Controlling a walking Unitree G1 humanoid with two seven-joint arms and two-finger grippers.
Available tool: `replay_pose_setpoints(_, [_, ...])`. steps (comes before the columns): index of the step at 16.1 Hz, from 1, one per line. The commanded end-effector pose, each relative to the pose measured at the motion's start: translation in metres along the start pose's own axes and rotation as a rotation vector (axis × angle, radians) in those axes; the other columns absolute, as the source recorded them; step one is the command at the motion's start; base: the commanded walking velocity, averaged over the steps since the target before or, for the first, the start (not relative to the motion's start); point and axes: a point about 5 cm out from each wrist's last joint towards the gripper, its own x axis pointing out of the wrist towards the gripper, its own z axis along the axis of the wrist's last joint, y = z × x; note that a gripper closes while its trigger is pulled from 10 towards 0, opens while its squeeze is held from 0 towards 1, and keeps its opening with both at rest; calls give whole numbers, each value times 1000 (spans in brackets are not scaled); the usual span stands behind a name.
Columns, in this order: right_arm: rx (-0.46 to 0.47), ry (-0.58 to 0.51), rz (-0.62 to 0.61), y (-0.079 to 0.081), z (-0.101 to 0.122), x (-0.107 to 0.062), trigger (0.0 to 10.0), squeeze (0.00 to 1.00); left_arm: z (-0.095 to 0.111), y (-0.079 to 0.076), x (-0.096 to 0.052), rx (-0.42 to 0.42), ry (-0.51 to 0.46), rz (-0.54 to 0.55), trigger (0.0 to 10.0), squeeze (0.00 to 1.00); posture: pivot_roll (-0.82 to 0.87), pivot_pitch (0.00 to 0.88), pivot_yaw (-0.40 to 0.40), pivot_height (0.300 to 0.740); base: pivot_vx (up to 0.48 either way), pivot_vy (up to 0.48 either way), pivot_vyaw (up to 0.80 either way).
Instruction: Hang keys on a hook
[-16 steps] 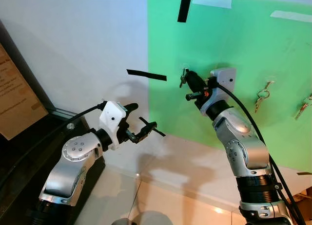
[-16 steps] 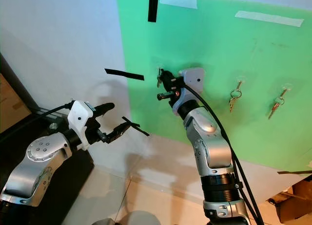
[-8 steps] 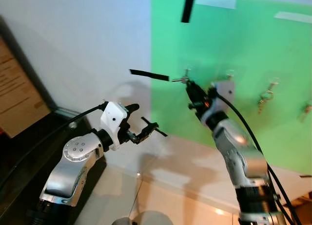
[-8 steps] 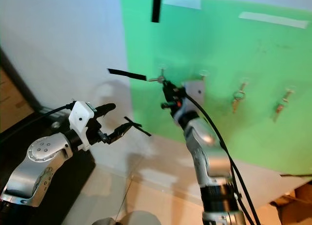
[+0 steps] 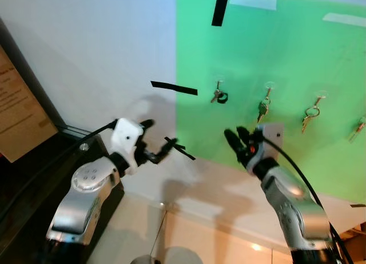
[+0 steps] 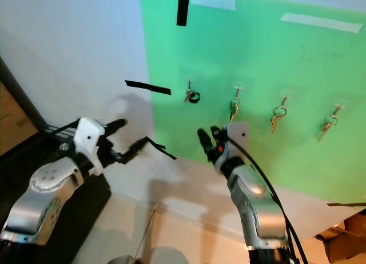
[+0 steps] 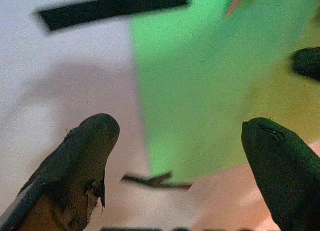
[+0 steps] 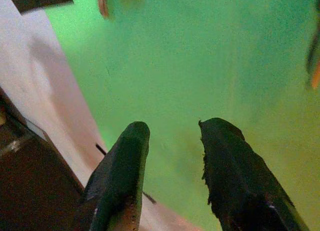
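A green board (image 5: 286, 52) on the wall carries a row of small clear hooks. The leftmost hook (image 5: 217, 81) holds a set of keys with a black fob (image 5: 218, 96), hanging free. My right gripper (image 5: 237, 139) is below and to the right of those keys, away from the board and open; in the right wrist view its fingers (image 8: 125, 156) stand apart with only the green board between them. Over at the left, in front of the white wall, my left gripper (image 5: 157, 139) is open and empty, its fingers (image 7: 90, 141) spread wide.
Three more key sets (image 5: 263, 105) (image 5: 310, 113) (image 5: 357, 127) hang on hooks further right. Black tape strips (image 5: 173, 88) (image 5: 219, 7) are stuck to the wall and the board. A dark cabinet (image 5: 34, 167) with a cardboard sign (image 5: 14, 112) stands at the left.
My right gripper has let go of the keys at the leftmost hook and dropped down and back from the board. The keys now hang there. The left arm has shifted a little.
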Motion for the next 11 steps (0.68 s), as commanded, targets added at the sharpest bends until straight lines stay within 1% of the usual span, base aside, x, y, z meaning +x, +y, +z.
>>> replay_pose_setpoints(1, [3,24,-27,-3,-3,-3,10000,1000,-4,5,-3,1,28,64,10000,4,-15,0,-1,740,0,0,-800])
replay_pose_setpoints(2, [-10,42,-54,-6,-6,-5,10000,1000,-8,7,-5,-13,35,108,10000,4,-21,0,2,740,0,0,-800])
replay_pose_setpoints(3, [-50,47,-101,-9,-10,-11,10000,1000,-15,10,-11,-66,45,196,10000,8,-23,0,1,740,0,0,-800])
replay_pose_setpoints(4, [-59,53,-133,-11,-12,-13,10000,1000,-18,10,-14,-83,49,227,10000,8,-22,0,-2,740,0,0,-800])
replay_pose_setpoints(5, [-98,62,-171,-14,-14,-14,10000,1000,-21,11,-17,-91,58,257,10000,12,-19,0,-7,740,0,0,-800])
replay_pose_setpoints(6, [-144,71,-169,-16,-15,-14,10000,1000,-25,12,-19,-84,72,287,10000,12,-13,0,-18,740,0,0,-800])
replay_pose_setpoints(8, [-136,76,-203,-20,-13,-15,10000,1000,-30,13,-22,-67,90,315,10000,16,-17,0,-26,740,0,0,-800])
replay_pose_setpoints(9, [-151,72,-206,-23,-12,-15,10000,1000,-33,13,-24,-67,103,325,10000,20,-18,0,-28,740,0,0,-800])
replay_pose_setpoints(11, [-151,75,-221,-24,-11,-16,10000,1000,-37,12,-28,-61,118,332,10000,16,-23,0,-35,740,0,0,-800])
